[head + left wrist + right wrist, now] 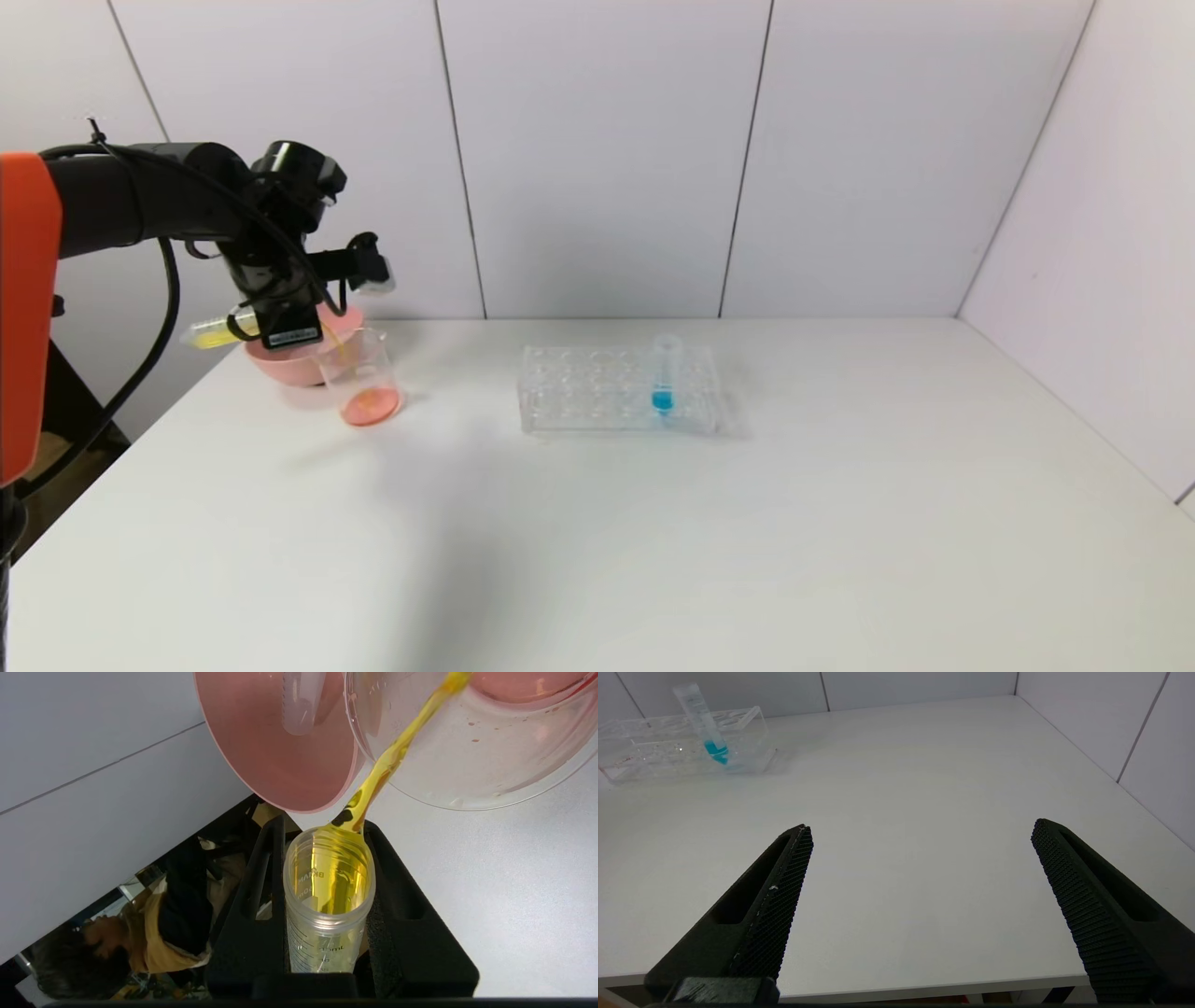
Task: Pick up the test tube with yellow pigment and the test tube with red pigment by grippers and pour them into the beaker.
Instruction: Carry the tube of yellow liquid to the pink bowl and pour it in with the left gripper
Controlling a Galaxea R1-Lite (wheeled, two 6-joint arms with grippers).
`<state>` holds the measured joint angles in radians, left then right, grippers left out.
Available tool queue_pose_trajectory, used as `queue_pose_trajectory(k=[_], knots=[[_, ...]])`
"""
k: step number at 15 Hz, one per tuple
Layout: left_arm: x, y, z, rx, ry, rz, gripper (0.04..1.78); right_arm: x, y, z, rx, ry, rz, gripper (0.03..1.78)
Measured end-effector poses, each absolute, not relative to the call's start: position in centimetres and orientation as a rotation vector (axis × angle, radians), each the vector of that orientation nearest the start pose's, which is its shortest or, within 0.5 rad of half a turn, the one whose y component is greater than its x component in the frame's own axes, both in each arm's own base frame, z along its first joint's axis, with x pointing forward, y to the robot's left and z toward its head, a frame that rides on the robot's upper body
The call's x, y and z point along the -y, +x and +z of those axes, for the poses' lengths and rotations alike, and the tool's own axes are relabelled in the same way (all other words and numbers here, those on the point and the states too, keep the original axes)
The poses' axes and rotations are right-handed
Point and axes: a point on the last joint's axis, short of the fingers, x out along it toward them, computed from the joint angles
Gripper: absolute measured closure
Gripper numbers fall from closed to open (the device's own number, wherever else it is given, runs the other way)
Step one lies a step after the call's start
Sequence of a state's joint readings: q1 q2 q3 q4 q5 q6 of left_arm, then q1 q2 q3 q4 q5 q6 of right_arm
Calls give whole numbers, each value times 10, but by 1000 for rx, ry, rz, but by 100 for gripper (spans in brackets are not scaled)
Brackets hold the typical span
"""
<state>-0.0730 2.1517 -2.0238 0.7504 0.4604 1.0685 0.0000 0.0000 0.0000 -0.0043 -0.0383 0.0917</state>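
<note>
My left gripper point(285, 329) is shut on the test tube with yellow pigment point(217, 331), held tilted nearly level with its mouth over the beaker point(359, 373). In the left wrist view the tube point(327, 891) sits between the black jaws of that gripper point(325, 828), and a yellow stream point(397, 751) runs from its lip into the beaker point(467, 756). The beaker holds red-orange liquid at its bottom. No tube with red liquid shows. My right gripper point(922, 828) is open and empty, low over the table's near edge, out of the head view.
A pink bowl point(275, 366) stands right behind the beaker; a clear tube point(299, 704) lies in it. A clear tube rack point(597, 392) at the table's middle holds a blue-liquid tube point(664, 373), also in the right wrist view point(703, 723). White walls close the back and right.
</note>
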Motion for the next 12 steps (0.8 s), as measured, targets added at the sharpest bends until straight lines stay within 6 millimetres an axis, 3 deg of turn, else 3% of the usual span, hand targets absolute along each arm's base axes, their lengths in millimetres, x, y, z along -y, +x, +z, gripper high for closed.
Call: queue_pose_trajectory(k=[7,12], knots=[[28,407,225,-1045,1282,-94,134,1,-23,76,6,92,-38,10],[45,403,223,-1083,1361,-59,134,1,-23,76,6,92,-38,10]])
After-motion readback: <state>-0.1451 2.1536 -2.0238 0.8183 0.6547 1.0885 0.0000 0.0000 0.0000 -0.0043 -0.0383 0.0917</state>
